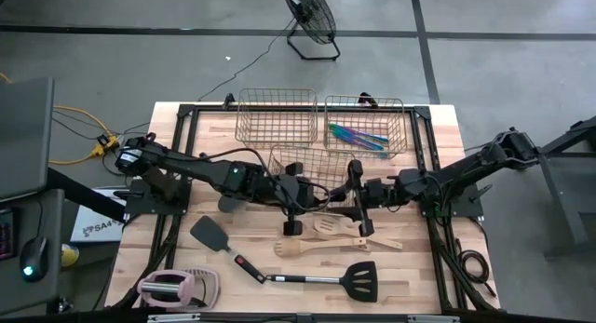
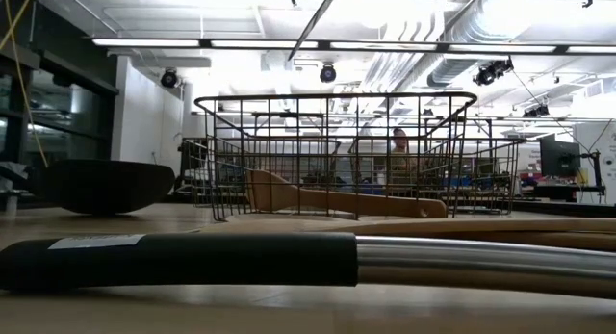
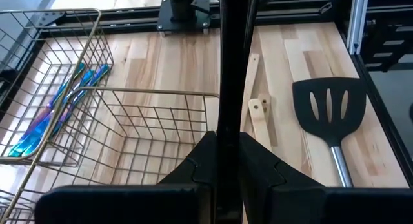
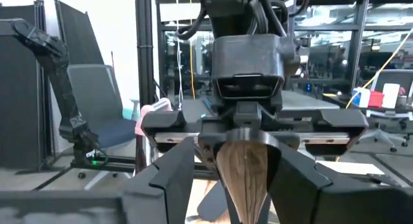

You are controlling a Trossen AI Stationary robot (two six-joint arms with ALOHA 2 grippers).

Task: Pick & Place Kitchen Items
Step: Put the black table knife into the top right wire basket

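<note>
Black spatulas [image 1: 358, 279] and wooden spoons [image 1: 321, 239] lie unplaced on the near table. Mid-table, left gripper [image 1: 291, 226] pinches a dark handle [image 3: 229, 88]; right gripper [image 4: 242, 179] straddles the same utensil [image 4: 244, 175], grip uncertain. Purple-teal pieces [image 1: 358, 137] already fill the far basket [image 1: 400, 104].

We see two matte black jointed arms, the left arm [image 1: 200, 168] and right arm [image 1: 466, 169], each of chunky segments with black cables looped alongside. The left gripper [image 3: 226, 161] has broad, angular black fingers (smooth-faced). The right gripper [image 4: 237, 169] has wedge-shaped dark fingers below a boxy black housing.
</note>
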